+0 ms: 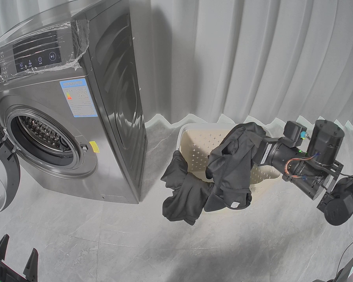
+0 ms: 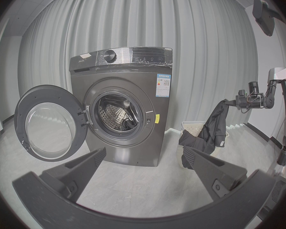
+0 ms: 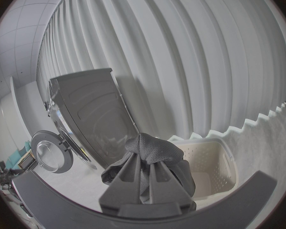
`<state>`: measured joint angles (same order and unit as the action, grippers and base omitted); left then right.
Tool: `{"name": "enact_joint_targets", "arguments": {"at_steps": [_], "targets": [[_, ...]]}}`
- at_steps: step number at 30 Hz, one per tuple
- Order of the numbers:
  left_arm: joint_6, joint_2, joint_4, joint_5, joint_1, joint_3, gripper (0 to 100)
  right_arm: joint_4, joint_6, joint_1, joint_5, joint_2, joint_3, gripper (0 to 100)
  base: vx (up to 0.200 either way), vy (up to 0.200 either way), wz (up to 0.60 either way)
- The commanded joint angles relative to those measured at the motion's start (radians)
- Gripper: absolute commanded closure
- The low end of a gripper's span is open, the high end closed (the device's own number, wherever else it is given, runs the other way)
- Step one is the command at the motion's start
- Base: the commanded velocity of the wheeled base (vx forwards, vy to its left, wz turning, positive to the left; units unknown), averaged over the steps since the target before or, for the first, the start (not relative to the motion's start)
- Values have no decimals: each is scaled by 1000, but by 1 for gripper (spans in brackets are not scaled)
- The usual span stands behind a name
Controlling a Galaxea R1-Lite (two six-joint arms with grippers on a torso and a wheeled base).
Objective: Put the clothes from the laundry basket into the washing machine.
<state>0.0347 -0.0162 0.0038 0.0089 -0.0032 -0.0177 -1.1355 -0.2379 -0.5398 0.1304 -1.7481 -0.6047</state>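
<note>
A dark grey garment (image 1: pixel 227 165) hangs above the cream laundry basket (image 1: pixel 198 143), its lower part draped over the basket's front rim onto the floor. My right gripper (image 3: pixel 145 167) is shut on the garment's (image 3: pixel 152 148) top, held over the basket (image 3: pixel 213 163). The grey washing machine (image 1: pixel 66 98) stands at the left with its round door (image 1: pixel 2 173) swung open and the drum (image 1: pixel 43 134) exposed. Something dark lies inside the drum (image 2: pixel 117 115) in the left wrist view. My left gripper (image 2: pixel 143 163) stands open well above the floor, facing the machine (image 2: pixel 127 102), with nothing between its fingers.
White curtains (image 1: pixel 243 47) hang behind the machine and the basket. The pale marble-like floor (image 1: pixel 106 235) stretches between the machine and the basket. The open door (image 2: pixel 47 123) juts out on the machine's hinge side.
</note>
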Motion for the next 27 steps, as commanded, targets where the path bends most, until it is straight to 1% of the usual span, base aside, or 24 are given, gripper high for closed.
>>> {"name": "enact_joint_targets", "arguments": {"at_steps": [1,3,7,12,16,21,25,27], "targets": [[1,16,1,-1,0,16,0,36,19,-11,21,174,23,100,0,0,0],[1,16,1,-1,0,16,0,48,32,-11,21,213,40,100,0,0,0],[-1,16,1,-1,0,16,0,76,81,-11,23,254,43,100,0,0,0],[-9,16,1,-1,0,16,0,77,101,-23,23,306,43,100,0,0,0],[-6,16,-1,-7,0,16,0,95,104,-28,21,332,56,100,0,0,0],[-10,16,-1,-14,0,16,0,102,103,-29,14,331,56,100,-200,0,0],[2,16,1,-14,0,15,0,102,101,-42,14,325,68,100,-200,0,0],[4,16,1,-14,0,16,0,97,100,-42,14,320,72,100,0,0,0]]}}
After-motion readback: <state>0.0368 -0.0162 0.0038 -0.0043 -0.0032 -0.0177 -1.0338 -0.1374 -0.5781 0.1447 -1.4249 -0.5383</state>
